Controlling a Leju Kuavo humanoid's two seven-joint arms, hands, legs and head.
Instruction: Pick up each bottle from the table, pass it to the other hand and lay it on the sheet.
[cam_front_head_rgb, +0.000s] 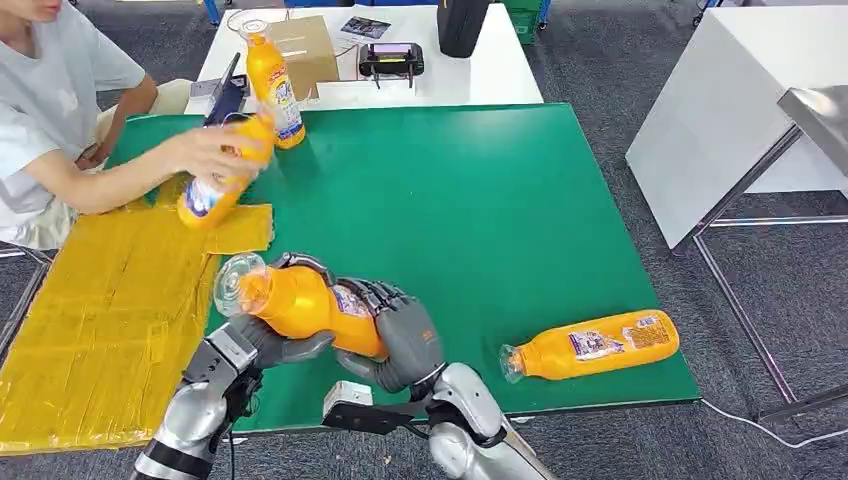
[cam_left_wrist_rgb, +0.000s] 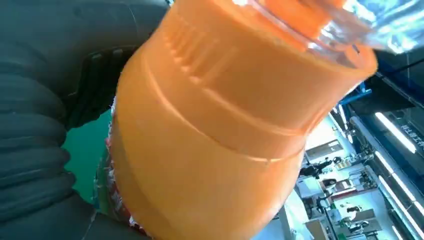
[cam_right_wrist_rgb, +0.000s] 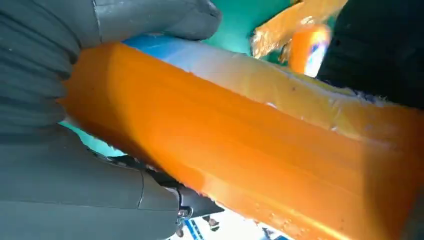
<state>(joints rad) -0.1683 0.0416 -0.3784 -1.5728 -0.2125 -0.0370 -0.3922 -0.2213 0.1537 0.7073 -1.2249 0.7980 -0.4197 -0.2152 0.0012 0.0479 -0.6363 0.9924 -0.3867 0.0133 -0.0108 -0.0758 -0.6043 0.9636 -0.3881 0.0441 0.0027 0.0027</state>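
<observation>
An orange bottle (cam_front_head_rgb: 298, 300) with a clear cap is held tilted above the green table's front edge, cap toward the yellow sheet (cam_front_head_rgb: 100, 330). My left hand (cam_front_head_rgb: 262, 345) grips it near the neck and my right hand (cam_front_head_rgb: 408, 338) wraps its labelled body. The left wrist view has the bottle's shoulder (cam_left_wrist_rgb: 215, 135) close up; the right wrist view has its body (cam_right_wrist_rgb: 260, 150) between my fingers (cam_right_wrist_rgb: 150, 20). A second orange bottle (cam_front_head_rgb: 592, 346) lies on its side at the front right of the table. A third bottle (cam_front_head_rgb: 272, 88) stands upright at the far left.
A person sits at the left, one hand (cam_front_head_rgb: 205, 150) holding another orange bottle (cam_front_head_rgb: 215, 190) over the sheet's far end. Beyond the green table (cam_front_head_rgb: 480, 190) a white table carries a cardboard box (cam_front_head_rgb: 305, 50), a controller (cam_front_head_rgb: 392, 60) and a dark container (cam_front_head_rgb: 462, 25). A white cabinet (cam_front_head_rgb: 720, 110) stands at right.
</observation>
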